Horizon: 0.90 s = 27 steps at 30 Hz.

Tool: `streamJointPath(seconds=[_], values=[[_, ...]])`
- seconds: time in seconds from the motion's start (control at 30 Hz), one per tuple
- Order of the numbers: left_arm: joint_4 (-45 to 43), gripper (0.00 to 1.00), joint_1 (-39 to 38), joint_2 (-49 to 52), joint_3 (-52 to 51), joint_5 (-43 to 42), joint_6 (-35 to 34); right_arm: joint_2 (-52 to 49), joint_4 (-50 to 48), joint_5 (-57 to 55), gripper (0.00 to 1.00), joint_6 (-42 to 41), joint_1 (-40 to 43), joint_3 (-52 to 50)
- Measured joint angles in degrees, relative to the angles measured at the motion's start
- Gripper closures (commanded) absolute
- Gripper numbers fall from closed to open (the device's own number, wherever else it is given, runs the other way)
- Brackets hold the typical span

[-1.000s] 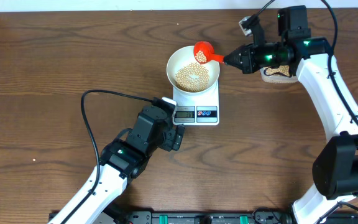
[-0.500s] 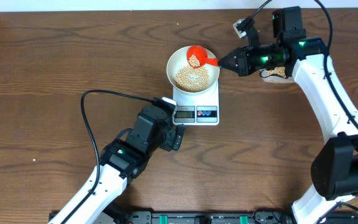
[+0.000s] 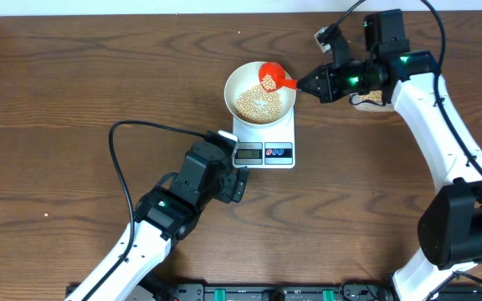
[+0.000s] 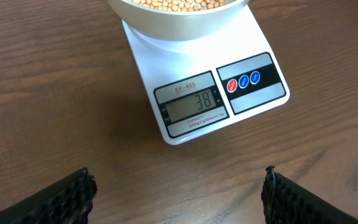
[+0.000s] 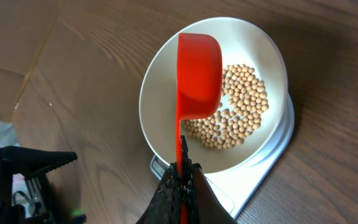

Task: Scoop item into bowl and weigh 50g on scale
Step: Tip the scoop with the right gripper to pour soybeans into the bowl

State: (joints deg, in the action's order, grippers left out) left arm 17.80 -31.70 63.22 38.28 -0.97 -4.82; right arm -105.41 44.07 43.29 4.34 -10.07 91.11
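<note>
The white bowl (image 3: 245,79) stands on the white scale (image 3: 264,134) and holds a pile of pale-tan beans (image 3: 256,104). The scale's display (image 4: 194,106) reads 38. My right gripper (image 3: 308,84) is shut on the handle of a red scoop (image 3: 270,76), held tilted over the bowl with some beans in it. In the right wrist view the scoop (image 5: 197,74) hangs above the beans (image 5: 234,109) in the bowl (image 5: 160,81). My left gripper (image 3: 237,184) is open and empty, just in front of the scale (image 4: 191,81).
A clear tub with more beans (image 3: 373,98) sits behind the right arm at the back right. A black cable (image 3: 120,159) loops through the air left of the left arm.
The scoop has barely moved and is still over the bowl and tilted. The left arm has not moved.
</note>
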Motion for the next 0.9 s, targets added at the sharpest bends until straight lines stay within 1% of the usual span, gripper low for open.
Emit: streamJointPath(seconds=[0.4,0.6,0.73,0.9], values=[[0.0,0.12,0.0,0.0,0.0,0.02,0.0,0.0,0.02,-7.28,0.99,0.52,-3.72,0.0],[0.0,0.12,0.0,0.0,0.0,0.0,0.0,0.0,-0.07,-10.88,0.99,5.64,-5.62,0.0],[-0.02,0.12,0.0,0.0,0.0,0.02,0.0,0.0,-0.13,-15.28,0.99,10.21,-8.24,0.0],[0.0,0.12,0.0,0.0,0.0,0.02,0.0,0.0,-0.63,-21.14,0.99,13.9,-11.41,0.0]])
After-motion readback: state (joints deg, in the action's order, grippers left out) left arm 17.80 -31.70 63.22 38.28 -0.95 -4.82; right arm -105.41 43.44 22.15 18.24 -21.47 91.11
